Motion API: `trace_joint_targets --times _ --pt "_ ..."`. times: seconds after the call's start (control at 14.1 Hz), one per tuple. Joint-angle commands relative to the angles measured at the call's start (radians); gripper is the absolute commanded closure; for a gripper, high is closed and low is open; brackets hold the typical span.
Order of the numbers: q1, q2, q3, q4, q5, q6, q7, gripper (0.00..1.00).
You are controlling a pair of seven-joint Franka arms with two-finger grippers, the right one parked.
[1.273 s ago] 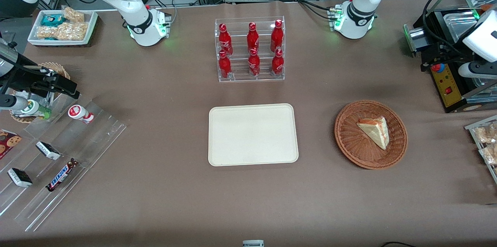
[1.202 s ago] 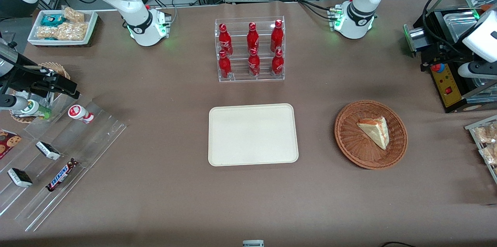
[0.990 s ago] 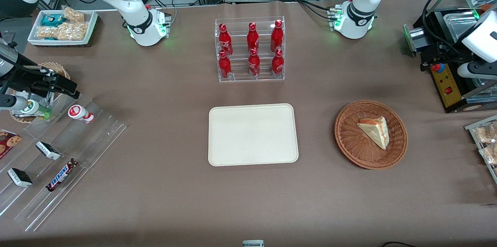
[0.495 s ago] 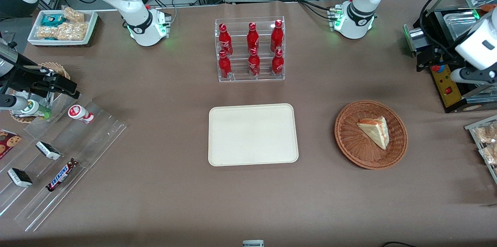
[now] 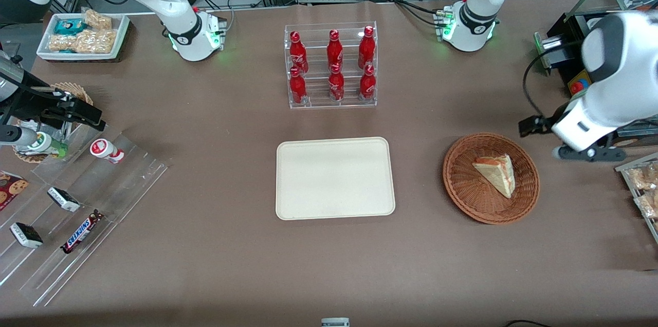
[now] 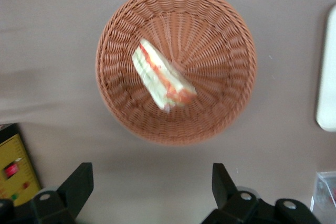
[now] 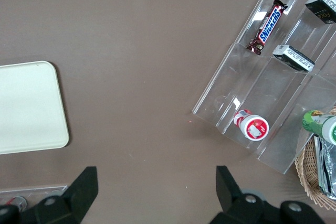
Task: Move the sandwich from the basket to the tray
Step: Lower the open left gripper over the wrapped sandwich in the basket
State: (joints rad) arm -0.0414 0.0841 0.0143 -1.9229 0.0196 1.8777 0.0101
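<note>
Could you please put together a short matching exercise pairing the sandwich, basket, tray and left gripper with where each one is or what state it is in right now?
Things:
1. small triangular wrapped sandwich
2. round reddish-brown wicker basket
3. flat cream rectangular plastic tray
4. left arm's gripper

Places or states:
A. bare, nothing on it
B. lying in the basket
C. open, above the table beside the basket
D. on the table toward the working arm's end, holding the sandwich

Pairs: 1-B, 2-D, 3-A, 4-C
</note>
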Motion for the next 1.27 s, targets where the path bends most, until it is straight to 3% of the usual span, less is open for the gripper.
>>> trace_joint_targets --times 0.0,0.28,0.42,0.64,0.92,0.99,1.06,1.13,1.2 --pt "0.009 0.025 0.001 -0.108 0.013 0.168 -0.053 0.0" --pt "0.009 0.052 0.009 -0.241 0.011 0.424 -0.285 0.0" --pt "0.008 0.071 0.009 -0.277 0.008 0.512 -0.506 0.0" --pt "0.003 0.12 0.009 -0.283 0.008 0.573 -0.816 0.0" --pt "0.003 0.19 0.007 -0.303 -0.004 0.658 -1.005 0.02" --pt "0.002 0.198 0.006 -0.304 -0.006 0.67 -1.033 0.24" --pt "0.0 0.209 0.006 -0.303 -0.006 0.672 -1.058 0.62" --pt "0.0 0.212 0.004 -0.303 -0.006 0.672 -1.058 0.87" --pt "0.0 0.209 0.004 -0.297 -0.006 0.666 -1.05 0.93"
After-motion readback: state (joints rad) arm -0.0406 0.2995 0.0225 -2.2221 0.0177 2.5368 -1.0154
